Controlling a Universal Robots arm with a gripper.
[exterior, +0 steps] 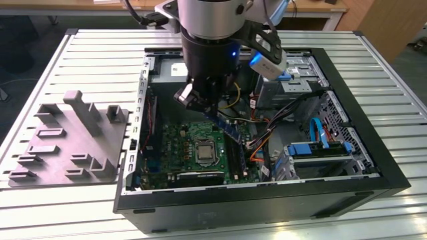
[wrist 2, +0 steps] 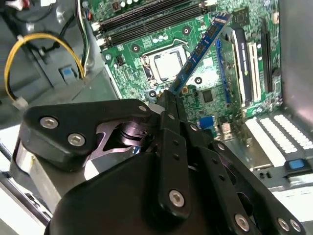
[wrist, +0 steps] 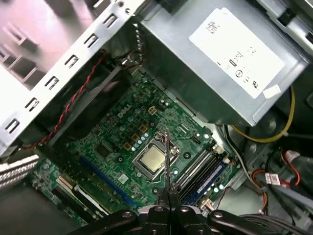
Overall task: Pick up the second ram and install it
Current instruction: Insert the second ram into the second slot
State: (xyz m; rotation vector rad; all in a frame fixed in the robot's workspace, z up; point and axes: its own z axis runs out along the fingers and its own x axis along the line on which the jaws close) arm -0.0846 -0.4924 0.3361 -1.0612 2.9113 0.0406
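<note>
Above the motherboard (exterior: 193,150) of an open computer case (exterior: 267,200), the arm's fingers (wrist 2: 172,128) clamp one end of the second ram (wrist 2: 200,49), held tilted over the processor socket (wrist 2: 166,63).

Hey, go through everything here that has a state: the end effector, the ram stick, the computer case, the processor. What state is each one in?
end effector: shut on the second ram
second ram: held by one end, tilted, in the air over the motherboard, not seated
computer case: lying on its side, open on top
processor: uncovered, no cooler on it
</note>
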